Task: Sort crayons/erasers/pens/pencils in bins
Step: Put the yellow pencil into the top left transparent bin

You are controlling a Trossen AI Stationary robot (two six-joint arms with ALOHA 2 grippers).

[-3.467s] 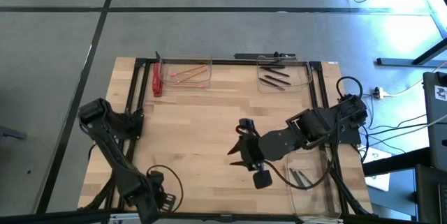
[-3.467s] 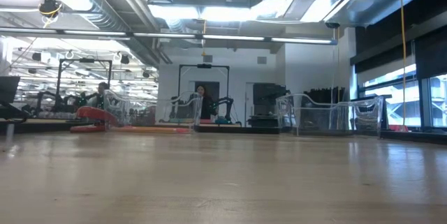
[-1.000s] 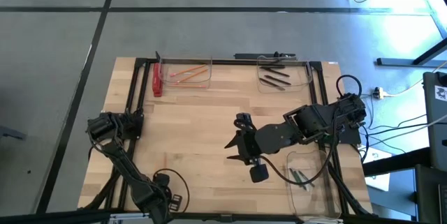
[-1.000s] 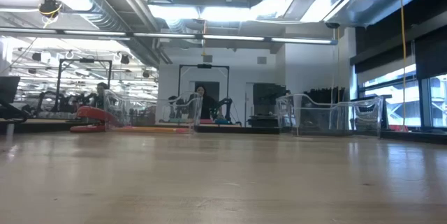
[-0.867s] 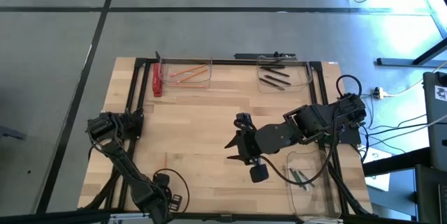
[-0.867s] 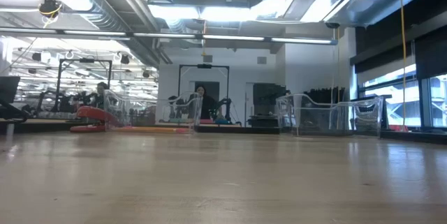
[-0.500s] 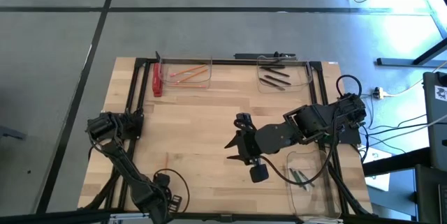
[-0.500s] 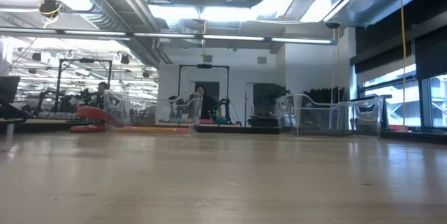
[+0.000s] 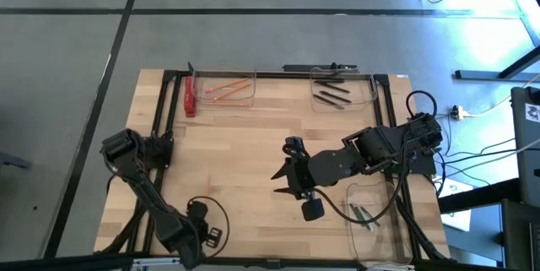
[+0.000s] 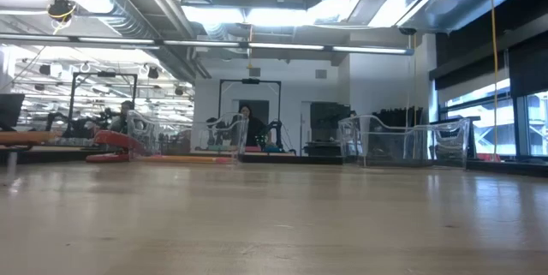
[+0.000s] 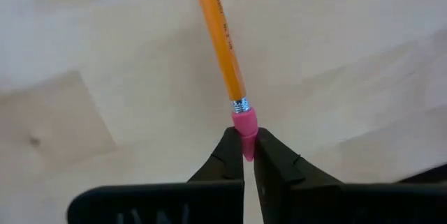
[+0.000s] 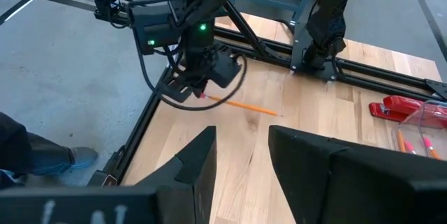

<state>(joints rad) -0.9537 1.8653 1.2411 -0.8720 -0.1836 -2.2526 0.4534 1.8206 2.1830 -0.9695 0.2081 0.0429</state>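
One pencil point(image 11: 222, 39) pinched in left fingers point(image 11: 231, 160); bins point(image 9: 343, 89) apparently three.

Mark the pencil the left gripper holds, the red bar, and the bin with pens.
pencil point(image 11: 222, 39), left wrist view, mid orange shaft.
red bar point(image 9: 190, 96), high view, middle of its length.
bin with pens point(image 9: 374, 94), high view, right rim.

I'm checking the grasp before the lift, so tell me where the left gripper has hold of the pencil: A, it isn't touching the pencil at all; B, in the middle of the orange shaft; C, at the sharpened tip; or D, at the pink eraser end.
D: in the left wrist view the left gripper is shut on the pink eraser end of the pencil, whose orange shaft extends away over the table.
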